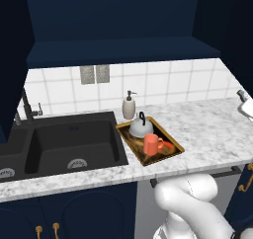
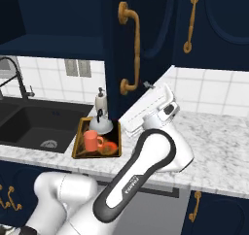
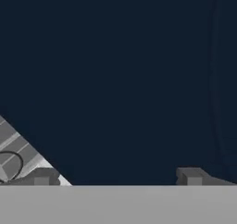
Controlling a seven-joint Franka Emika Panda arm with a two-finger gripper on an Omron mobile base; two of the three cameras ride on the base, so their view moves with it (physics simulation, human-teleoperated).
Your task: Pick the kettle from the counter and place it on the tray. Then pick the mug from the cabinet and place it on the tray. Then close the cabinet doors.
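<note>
Right base view shows your gripper (image 2: 147,86), jaws spread wide and empty, close against the open cabinet door (image 2: 114,44), just beside its upright brass handle (image 2: 131,49). The kettle (image 2: 100,125) and mug (image 2: 92,141) already sit on the tray (image 2: 79,138), low to the gripper's left.
</note>
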